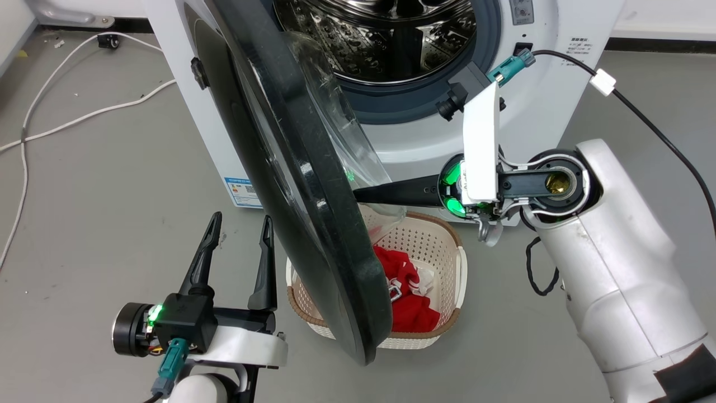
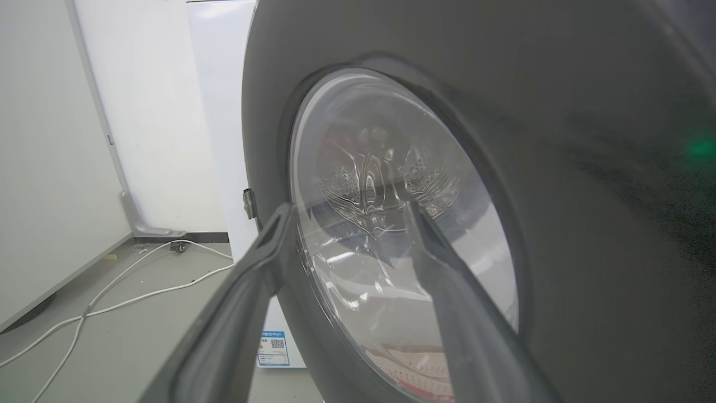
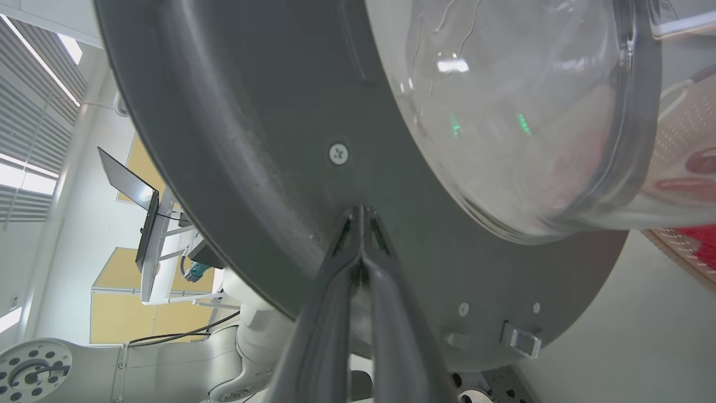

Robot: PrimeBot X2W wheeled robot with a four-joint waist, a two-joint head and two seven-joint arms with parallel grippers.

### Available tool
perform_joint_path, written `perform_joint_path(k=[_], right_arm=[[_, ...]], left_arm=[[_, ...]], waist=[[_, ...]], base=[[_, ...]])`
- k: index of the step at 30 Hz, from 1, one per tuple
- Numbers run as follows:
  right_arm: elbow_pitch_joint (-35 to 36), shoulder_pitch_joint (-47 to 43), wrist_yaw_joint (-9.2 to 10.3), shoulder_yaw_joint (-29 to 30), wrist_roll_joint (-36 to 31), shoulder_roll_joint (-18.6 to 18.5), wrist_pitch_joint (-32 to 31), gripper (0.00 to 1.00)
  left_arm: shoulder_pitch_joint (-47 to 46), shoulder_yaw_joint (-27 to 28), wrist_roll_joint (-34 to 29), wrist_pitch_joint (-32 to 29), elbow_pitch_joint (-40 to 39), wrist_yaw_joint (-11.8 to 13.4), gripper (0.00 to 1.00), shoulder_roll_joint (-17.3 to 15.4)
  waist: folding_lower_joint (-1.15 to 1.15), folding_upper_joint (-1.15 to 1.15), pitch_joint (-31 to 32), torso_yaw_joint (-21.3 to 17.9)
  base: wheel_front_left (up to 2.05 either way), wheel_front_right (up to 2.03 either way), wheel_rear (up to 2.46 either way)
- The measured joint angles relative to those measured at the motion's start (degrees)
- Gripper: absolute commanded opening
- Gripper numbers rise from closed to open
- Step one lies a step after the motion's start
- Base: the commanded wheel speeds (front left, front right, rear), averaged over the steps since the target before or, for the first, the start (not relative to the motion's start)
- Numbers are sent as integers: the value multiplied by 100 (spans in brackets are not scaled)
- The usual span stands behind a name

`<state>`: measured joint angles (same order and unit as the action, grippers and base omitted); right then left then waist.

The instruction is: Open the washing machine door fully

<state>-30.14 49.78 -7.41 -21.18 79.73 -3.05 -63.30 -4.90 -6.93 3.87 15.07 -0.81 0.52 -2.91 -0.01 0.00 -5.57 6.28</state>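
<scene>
I find the washing machine door swung partly open, standing out from its hinge at the left of the white machine, its lower rim over the basket on the floor. The drum is exposed. Right gripper: jaws closed together with nothing between them, tips against the door's grey inner face beside the glass bowl. Left gripper: jaws wide apart, empty, close beside the door's outer face; contact I cannot tell. Red clothing lies in the basket
</scene>
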Motion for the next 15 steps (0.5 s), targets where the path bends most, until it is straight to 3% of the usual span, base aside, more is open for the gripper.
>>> perform_joint_path(k=[3,12,13,14,15], right_arm=[[140,-75,0,-42,-9,7,539,0],[210,-714,-8,572,-80,14,3838,0],[215,-826,-8,687,-2,14,4144,24],[236,-944,-8,794,55,14,4410,69],[283,-1083,-8,887,155,14,4623,100]], left_arm=[[13,12,0,0,-8,7,100,0],[91,118,-15,0,-20,44,100,1],[109,134,-16,0,-25,49,100,1],[119,147,-18,0,-26,51,100,0],[130,159,-20,0,-26,51,100,1]], waist=[[0,0,3,-40],[0,0,45,-213],[0,0,56,-236],[0,0,74,-254],[0,0,94,-274]], base=[[0,0,0],[0,0,0],[0,0,0],[0,0,0],[0,0,0]])
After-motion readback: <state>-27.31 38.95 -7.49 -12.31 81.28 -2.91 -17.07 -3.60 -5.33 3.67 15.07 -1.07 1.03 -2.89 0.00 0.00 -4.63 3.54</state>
